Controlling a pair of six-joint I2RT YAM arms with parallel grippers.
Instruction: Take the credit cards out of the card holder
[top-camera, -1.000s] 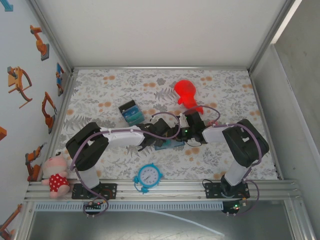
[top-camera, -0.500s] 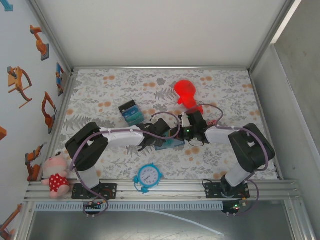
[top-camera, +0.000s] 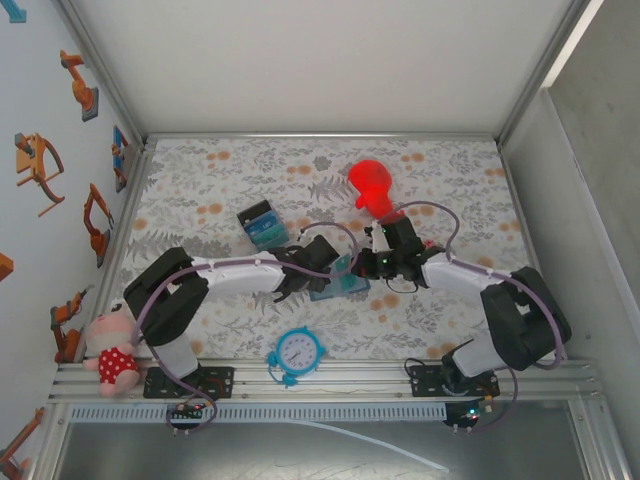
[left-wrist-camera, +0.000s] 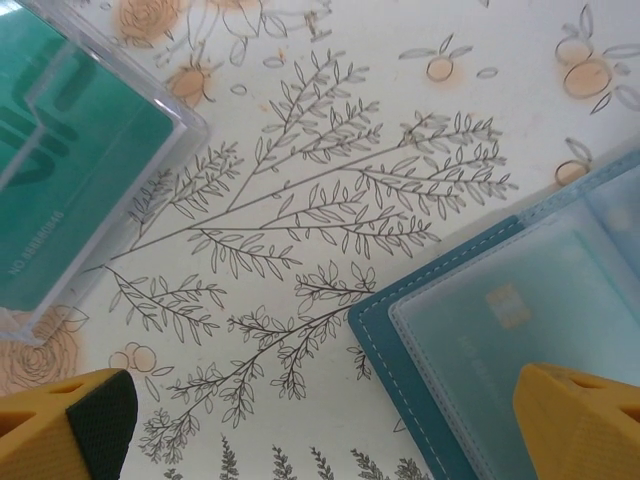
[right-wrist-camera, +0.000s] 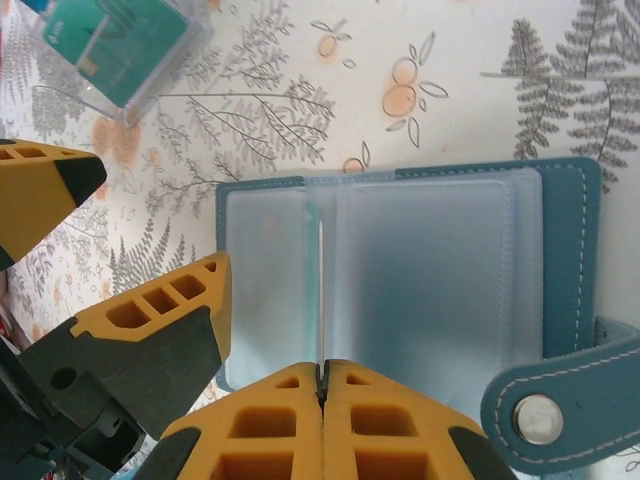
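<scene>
1. Starting with the card holder (right-wrist-camera: 560, 250): spread open and flat on the floral cloth (right-wrist-camera: 600, 90), directly beneath and ahead of the right gripper (right-wrist-camera: 322, 372), with its snap tab (right-wrist-camera: 540, 418) flopped out to that gripper's right.
2. Pinched completely shut there, and clamped on a thin sheet (right-wrist-camera: 321, 290) standing on edge along the fold between the frosted sleeves (right-wrist-camera: 430, 270). Card or sleeve leaf? Cannot tell, seen edge-on like this.
3. Over to the left gripper (left-wrist-camera: 320, 430): spread as wide as can be, holding nothing, hanging just to the left of the right gripper. One yellow fingertip (left-wrist-camera: 580, 415) above the holder's near corner, the other out over bare cloth.
4. Peering through the sleeve beside that fingertip and spotting a gold chip (left-wrist-camera: 510, 303). Judging from that, at least one card tucked inside.
5. Passing over the clear box with a teal card (left-wrist-camera: 90, 150), ahead and to the left of the left gripper and apart from the holder. Probably no part of this job.
6. Scoring it so far: opening the holder done, a grip apparently set, the pulling-out itself under way. Early going by this reckoning, with the sleeves left to empty as far as can be seen.
</scene>
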